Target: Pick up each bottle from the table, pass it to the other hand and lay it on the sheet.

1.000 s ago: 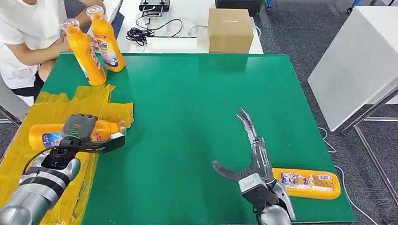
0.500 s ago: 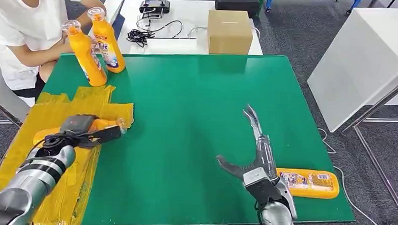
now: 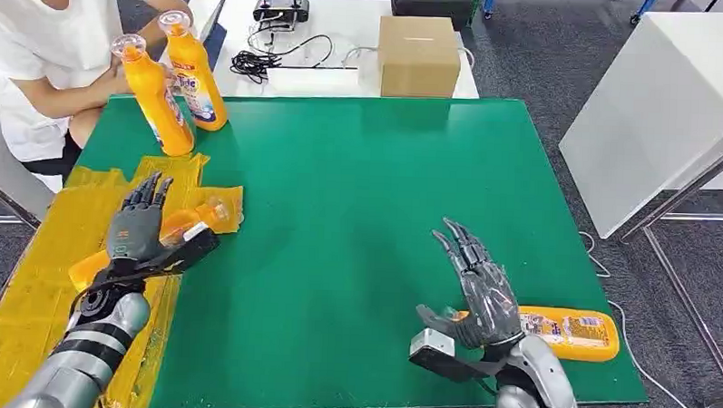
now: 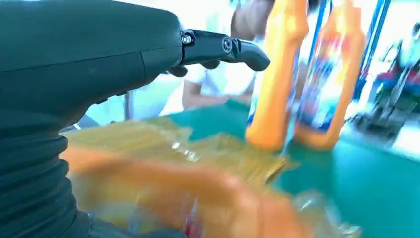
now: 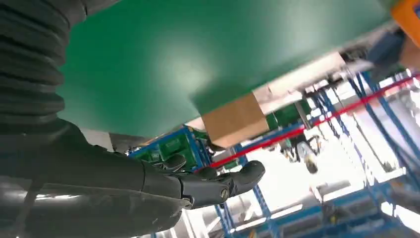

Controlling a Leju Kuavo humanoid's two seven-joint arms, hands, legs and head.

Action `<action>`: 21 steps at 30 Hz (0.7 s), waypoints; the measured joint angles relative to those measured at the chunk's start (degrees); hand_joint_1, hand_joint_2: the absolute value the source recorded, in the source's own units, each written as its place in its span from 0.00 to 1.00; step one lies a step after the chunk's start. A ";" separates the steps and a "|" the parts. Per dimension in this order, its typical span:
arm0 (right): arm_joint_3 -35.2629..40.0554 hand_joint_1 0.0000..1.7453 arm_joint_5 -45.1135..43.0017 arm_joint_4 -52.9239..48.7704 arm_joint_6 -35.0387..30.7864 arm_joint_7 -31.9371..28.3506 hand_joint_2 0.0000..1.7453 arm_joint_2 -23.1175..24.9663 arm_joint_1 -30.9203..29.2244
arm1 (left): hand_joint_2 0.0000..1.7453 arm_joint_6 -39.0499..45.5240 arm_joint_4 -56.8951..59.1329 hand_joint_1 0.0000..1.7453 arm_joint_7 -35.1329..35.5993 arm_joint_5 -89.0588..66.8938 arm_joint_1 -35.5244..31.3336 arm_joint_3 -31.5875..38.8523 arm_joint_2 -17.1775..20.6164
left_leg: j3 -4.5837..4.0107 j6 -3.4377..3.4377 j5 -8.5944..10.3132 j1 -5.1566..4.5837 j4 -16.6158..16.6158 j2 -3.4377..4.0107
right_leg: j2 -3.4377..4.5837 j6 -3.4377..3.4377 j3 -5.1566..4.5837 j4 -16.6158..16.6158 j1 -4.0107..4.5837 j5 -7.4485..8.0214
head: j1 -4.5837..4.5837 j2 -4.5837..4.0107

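- The left hand (image 3: 137, 225) was spread and grasped nothing, poised over an orange bottle (image 3: 186, 223) lying on the yellow sheet (image 3: 38, 274) at eight o'clock.
- The right hand (image 3: 479, 290) was spread and empty at five o'clock, just beside a second lying bottle (image 3: 571, 332).
- Two upright bottles (image 3: 173, 84) stood at eleven o'clock by a person (image 3: 46, 48).
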 measured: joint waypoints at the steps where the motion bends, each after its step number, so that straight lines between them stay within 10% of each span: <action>1: 0.02 0.00 0.02 0.00 0.00 0.00 1.00 -0.94 0.27 | 1.00 0.11 -1.57 0.00 -0.11 0.09 0.75 0.35 -0.26 | 0.00 0.00 0.00 0.00 0.00 0.01 | 0.01 0.00 -0.02 0.00 0.00 0.00 | 0.00 0.00; 10: 0.35 0.00 0.07 0.00 0.00 0.00 1.00 -4.04 1.01 | 1.00 0.20 -7.38 0.00 -0.33 0.44 3.33 1.66 -1.16 | 0.03 -0.02 0.01 0.06 0.00 0.03 | 0.01 -0.01 -0.01 0.00 0.13 0.01 | -0.02 0.00; 11: 0.44 0.00 0.07 0.00 0.02 0.00 0.00 -4.15 1.03 | 1.00 0.28 -7.60 0.00 -0.44 0.46 3.42 1.77 -1.22 | 0.03 -0.02 0.01 0.07 -0.01 0.04 | 0.01 -0.01 -0.01 0.01 0.13 0.01 | -0.02 0.00; 21: -2.88 0.00 -0.28 -4.41 2.34 3.20 0.00 -17.03 11.32 | 1.00 8.48 -21.75 0.00 -15.41 17.21 9.99 3.69 -6.27 | -0.06 0.21 -0.17 -0.16 0.02 -0.06 | -0.03 0.19 -0.05 -0.03 -0.13 -0.12 | -0.02 0.00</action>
